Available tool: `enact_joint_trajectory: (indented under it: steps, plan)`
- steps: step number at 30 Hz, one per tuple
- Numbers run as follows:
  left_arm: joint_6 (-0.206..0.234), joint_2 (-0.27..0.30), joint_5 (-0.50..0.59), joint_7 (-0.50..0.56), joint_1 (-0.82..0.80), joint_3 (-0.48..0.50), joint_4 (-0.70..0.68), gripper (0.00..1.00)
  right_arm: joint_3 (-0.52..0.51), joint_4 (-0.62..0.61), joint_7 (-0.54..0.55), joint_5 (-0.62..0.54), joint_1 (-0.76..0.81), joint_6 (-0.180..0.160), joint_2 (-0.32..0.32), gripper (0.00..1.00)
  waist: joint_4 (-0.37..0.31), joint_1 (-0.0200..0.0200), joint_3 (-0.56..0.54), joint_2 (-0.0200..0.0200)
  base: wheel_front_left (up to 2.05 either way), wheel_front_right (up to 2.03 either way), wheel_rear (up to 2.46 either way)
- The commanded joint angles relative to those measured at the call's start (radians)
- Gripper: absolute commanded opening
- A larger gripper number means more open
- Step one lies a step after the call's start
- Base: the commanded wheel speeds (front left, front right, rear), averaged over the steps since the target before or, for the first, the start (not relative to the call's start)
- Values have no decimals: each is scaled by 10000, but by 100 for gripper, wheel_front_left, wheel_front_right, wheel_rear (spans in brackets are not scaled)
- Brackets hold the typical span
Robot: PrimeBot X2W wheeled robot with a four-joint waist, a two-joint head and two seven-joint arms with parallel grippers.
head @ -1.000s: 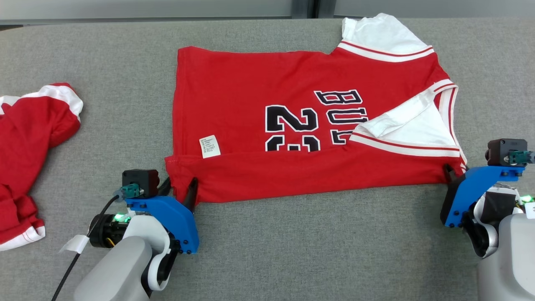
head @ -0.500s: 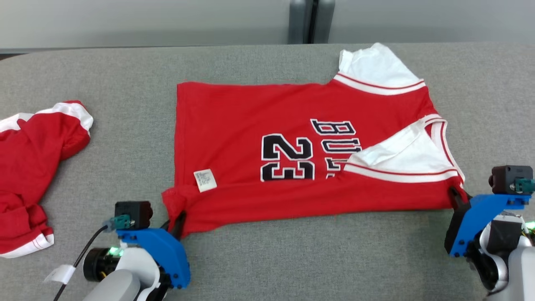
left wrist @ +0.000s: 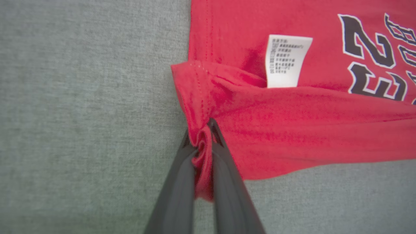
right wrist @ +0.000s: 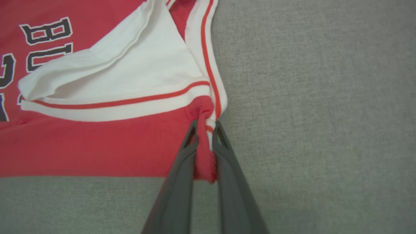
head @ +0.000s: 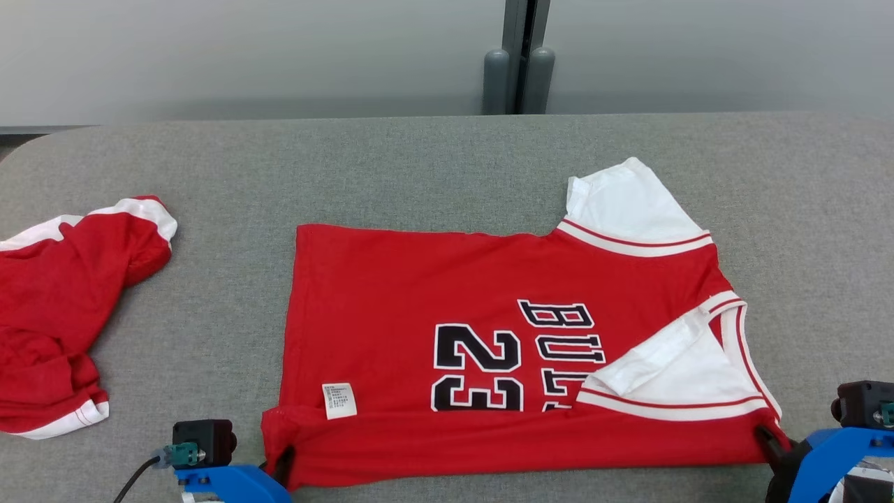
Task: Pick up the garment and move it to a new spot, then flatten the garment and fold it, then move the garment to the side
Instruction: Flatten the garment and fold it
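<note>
The garment (head: 447, 328) is a red jersey with white sleeves and black "23" lettering, lying sideways on the grey table (head: 433, 168), its near long edge folded over. My left gripper (left wrist: 203, 130) is shut on the bunched near-left hem corner (left wrist: 201, 143); in the head view it (head: 283, 464) sits at the bottom edge. My right gripper (right wrist: 204, 125) is shut on the near-right corner by the red-and-white trim (right wrist: 213, 97); in the head view it (head: 765, 436) sits at the lower right. A white care label (left wrist: 286, 60) lies just above the fold.
A second red-and-white garment (head: 63, 307) lies crumpled at the table's left edge. A pale wall with a grey post (head: 517, 70) stands behind the table's far edge. Bare grey cloth surrounds the jersey on the far side and right.
Both grippers closed onto the jersey's near corners, having stood open around them. The head camera tilted up, so more of the wall now shows.
</note>
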Motion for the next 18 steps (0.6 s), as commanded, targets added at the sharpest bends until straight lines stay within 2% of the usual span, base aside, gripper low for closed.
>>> enact_joint_trajectory:
  steps: [1,2,3,12,16,17,18]
  plan:
    - [185,155,33,12,151,69,-8,16,-83,-58,-3,33,187,-16,-69,0,-4,0,-35,-2,0,0,0]
    - [261,175,20,137,215,10,-29,46,-63,-22,9,43,242,-16,-71,48,-6,0,-49,-2,0,0,0]
    - [314,200,66,165,223,-24,-92,100,-29,4,42,57,285,-16,-69,100,-9,0,-57,-2,0,0,0]
    - [584,290,137,338,-276,149,-627,100,242,-592,72,-494,-798,-8,-57,100,-25,0,41,-2,0,0,0]
    - [419,505,284,723,-1409,317,-860,100,434,-899,365,-1178,-2432,-8,-98,100,19,0,389,-2,0,0,0]
    - [419,505,284,723,-1409,317,-860,100,434,-899,365,-1178,-2432,-8,-98,100,19,0,389,-2,0,0,0]
    - [163,493,295,873,-2081,426,-799,100,527,-739,359,-1279,-3251,-8,-125,100,22,0,625,-2,0,0,0]
